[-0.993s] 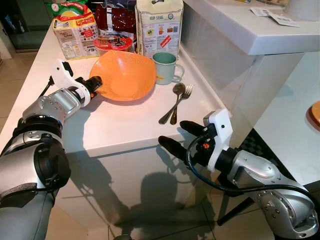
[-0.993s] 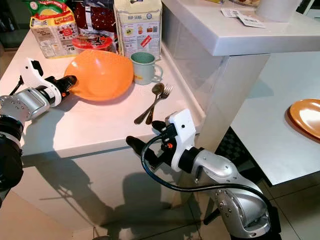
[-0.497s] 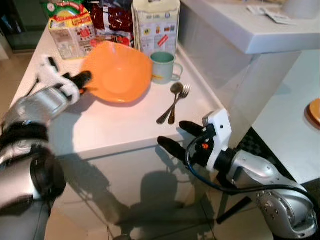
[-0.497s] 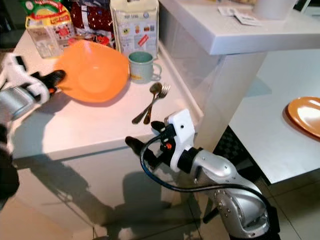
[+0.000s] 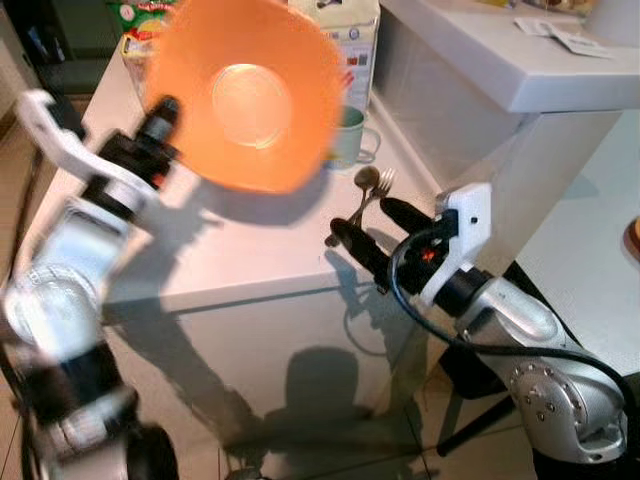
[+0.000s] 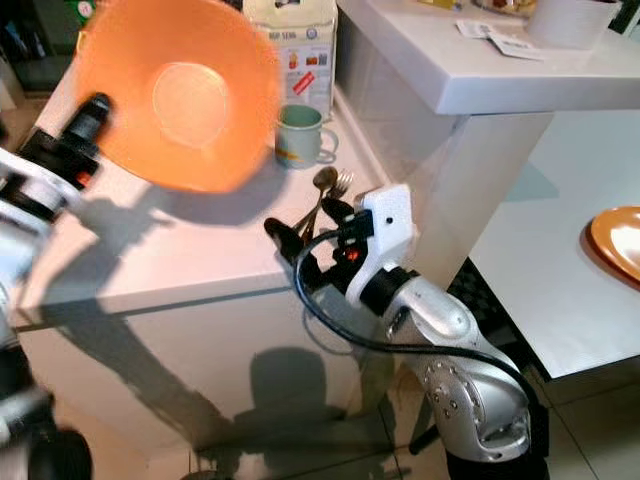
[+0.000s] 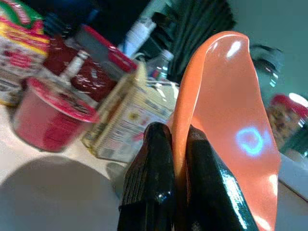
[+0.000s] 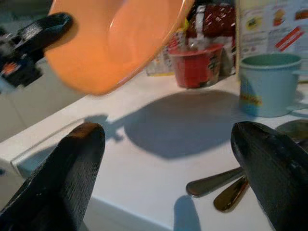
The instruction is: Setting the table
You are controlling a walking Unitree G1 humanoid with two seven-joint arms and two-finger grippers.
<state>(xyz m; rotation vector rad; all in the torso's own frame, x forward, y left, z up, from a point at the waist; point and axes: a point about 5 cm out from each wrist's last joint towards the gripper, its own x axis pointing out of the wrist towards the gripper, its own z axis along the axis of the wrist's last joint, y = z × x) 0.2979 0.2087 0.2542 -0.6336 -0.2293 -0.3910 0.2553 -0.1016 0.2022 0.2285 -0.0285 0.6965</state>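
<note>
An orange bowl (image 5: 243, 95) hangs tilted above the white counter (image 5: 240, 250), its inside facing me. My left gripper (image 5: 165, 108) is shut on the bowl's rim, and the left wrist view shows both black fingers (image 7: 154, 168) pinching that rim (image 7: 216, 96). My right gripper (image 5: 375, 232) stands open at the counter's front right corner, just short of a spoon and fork (image 5: 366, 188) lying crossed. A teal mug (image 5: 347, 135) stands behind the cutlery. In the right wrist view the cutlery handles (image 8: 216, 185) lie between the spread fingers (image 8: 67, 168).
Food boxes, a tall carton (image 6: 290, 45) and a red cup (image 8: 196, 65) line the back of the counter. A higher white ledge (image 5: 500, 70) rises on the right. Further right an orange plate (image 6: 618, 235) sits on a lower white table.
My left arm has lifted the orange bowl off the counter and tipped it toward me. My right gripper has risen and moved forward to the counter's corner near the cutlery.
</note>
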